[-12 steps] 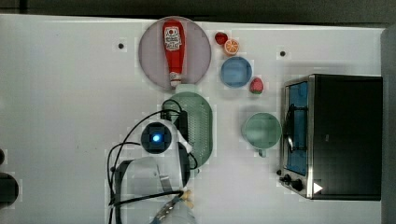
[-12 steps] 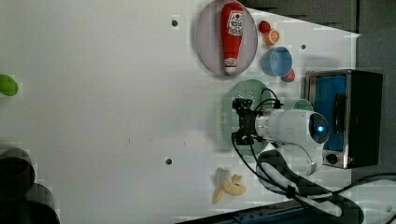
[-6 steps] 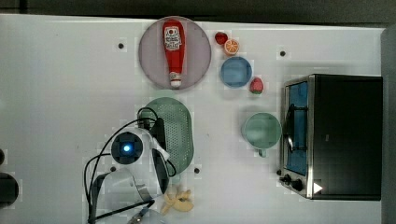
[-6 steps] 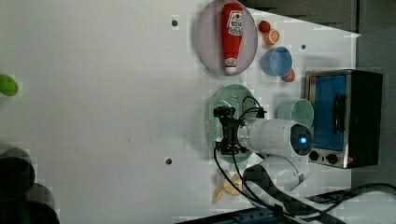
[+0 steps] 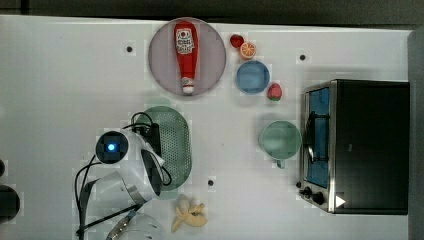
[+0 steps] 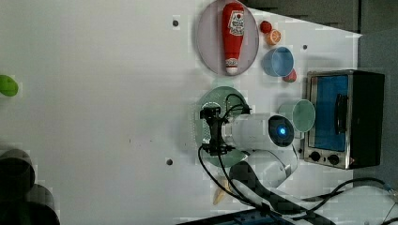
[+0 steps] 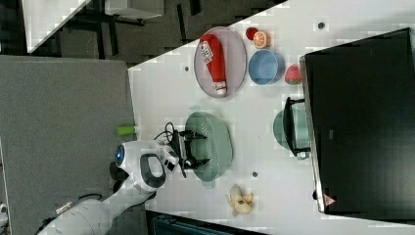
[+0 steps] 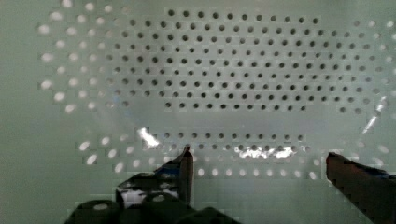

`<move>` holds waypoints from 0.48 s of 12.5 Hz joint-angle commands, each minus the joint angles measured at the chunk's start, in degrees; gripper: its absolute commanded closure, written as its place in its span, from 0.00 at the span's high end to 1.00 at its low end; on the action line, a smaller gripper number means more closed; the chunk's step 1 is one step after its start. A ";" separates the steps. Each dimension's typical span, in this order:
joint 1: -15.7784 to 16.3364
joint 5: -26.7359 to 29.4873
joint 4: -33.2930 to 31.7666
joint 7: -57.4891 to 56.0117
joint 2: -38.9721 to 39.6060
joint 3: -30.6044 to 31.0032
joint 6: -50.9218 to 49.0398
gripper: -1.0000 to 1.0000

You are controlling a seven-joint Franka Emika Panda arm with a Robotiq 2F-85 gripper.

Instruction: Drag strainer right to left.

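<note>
The strainer is a pale green oblong colander with a grid of small holes, lying on the white table below the purple plate in the top view. My gripper reaches down into it from the top view's left, near the strainer's left wall. Its two black fingers stand wide apart and hold nothing. In the right view the gripper sits over the strainer's left half. The wrist view has the holed wall of the strainer close in front of the open gripper.
A ketchup bottle lies on a purple plate. To the top view's right are a blue bowl, a round green cup and a toaster oven. A peeled banana lies below the strainer. The table is bare on the top view's left.
The arm and the strainer have slid together toward the top view's left, away from the green cup. The fingers have stayed open.
</note>
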 commanded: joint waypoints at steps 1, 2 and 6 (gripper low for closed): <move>3.42 1.51 5.52 5.86 1.67 0.82 0.10 1.00; 4.42 1.70 6.85 7.14 2.47 0.84 -0.29 1.00; 8.25 4.37 12.20 11.27 5.96 0.94 -0.81 1.00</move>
